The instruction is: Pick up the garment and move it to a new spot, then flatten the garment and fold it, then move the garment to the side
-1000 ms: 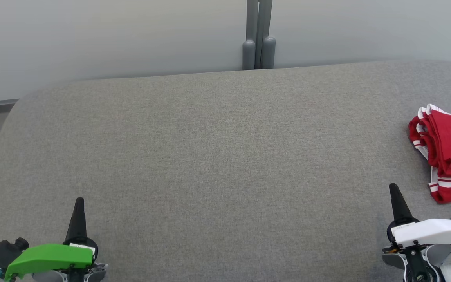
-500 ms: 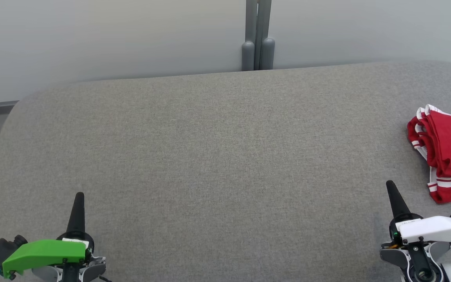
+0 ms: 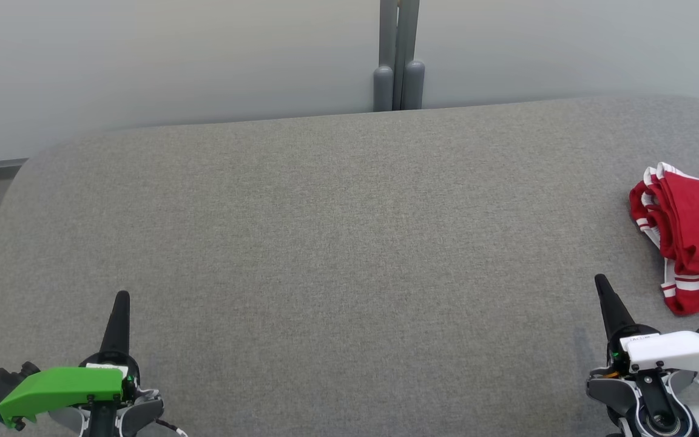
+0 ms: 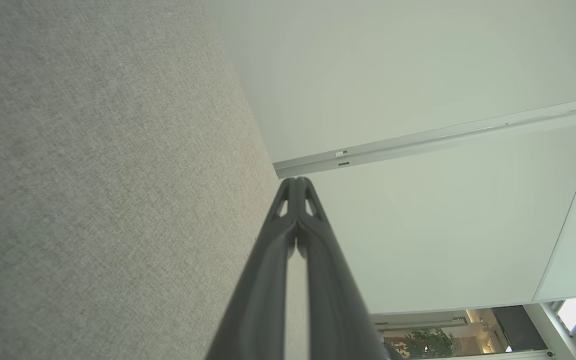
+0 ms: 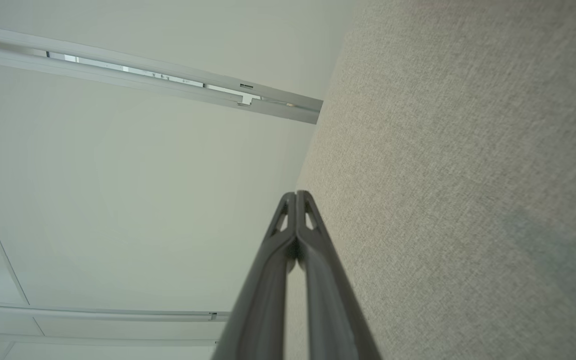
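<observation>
Up and off to the right of your right gripper (image 3: 599, 284), the red garment with white trim (image 3: 695, 237) is lying in a loose, layered bundle near the right edge of the grey padded surface (image 3: 349, 243). It's sitting apart from the fingertips and running out past the edge of the head view. Your left gripper (image 3: 122, 297) is hanging well away from it, clear across the surface. Both grippers are clenched on nothing, and each wrist view is showing its two fingers pressing tip to tip with no cloth between them. Honestly I'm reading this two ways: either that bundle is waiting to be picked up, or it's been folded and parked at the side. The layers are looking roughly stacked but the edges aren't lining up square, so I'm not calling it. Whichever it is, you're wanting to be keeping those closed tips from nudging the layers by accident and from dragging on the fabric top. You're also wanting to be watching the part of the cloth that's getting cut off on the right. Counting it up, I'm seeing one garment, two grippers, one padded surface and two short grey posts (image 3: 398, 79) standing behind its far edge.
</observation>
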You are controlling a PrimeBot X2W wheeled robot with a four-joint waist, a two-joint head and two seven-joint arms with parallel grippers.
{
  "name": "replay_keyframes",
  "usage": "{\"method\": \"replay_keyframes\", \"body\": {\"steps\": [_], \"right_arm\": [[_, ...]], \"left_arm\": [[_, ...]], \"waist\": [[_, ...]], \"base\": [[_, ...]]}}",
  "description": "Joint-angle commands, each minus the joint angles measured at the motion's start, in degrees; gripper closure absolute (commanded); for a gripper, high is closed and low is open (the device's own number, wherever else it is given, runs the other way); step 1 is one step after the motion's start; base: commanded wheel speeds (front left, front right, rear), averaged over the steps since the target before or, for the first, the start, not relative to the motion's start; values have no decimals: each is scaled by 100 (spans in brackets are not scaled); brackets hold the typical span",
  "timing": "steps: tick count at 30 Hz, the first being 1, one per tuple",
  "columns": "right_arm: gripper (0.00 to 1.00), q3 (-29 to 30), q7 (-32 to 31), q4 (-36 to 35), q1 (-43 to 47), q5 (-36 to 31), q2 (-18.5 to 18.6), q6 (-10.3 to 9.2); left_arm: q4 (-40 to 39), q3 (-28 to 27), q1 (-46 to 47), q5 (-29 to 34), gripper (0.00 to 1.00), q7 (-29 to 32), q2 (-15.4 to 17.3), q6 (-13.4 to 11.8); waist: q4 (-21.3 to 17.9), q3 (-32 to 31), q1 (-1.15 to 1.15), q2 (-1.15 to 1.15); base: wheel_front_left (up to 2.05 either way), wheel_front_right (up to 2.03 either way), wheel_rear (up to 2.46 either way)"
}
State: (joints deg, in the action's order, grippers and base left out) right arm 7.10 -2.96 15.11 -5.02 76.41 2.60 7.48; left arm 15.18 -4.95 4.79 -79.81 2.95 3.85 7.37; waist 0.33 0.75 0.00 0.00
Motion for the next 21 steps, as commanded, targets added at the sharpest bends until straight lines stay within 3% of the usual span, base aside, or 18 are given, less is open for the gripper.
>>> {"method": "replay_keyframes", "body": {"steps": [1,21], "right_arm": [[100,0,-39,-49,-99,156,38,3],[100,-28,-256,-68,-153,1141,40,2]], "left_arm": [[-36,-27,122,-154,100,42,-15,17],[-33,-115,229,-921,100,268,-58,20]], "waist": [[-2,-3,0,0],[-22,-36,0,0]], "base": [[0,0,0],[0,0,0]]}}
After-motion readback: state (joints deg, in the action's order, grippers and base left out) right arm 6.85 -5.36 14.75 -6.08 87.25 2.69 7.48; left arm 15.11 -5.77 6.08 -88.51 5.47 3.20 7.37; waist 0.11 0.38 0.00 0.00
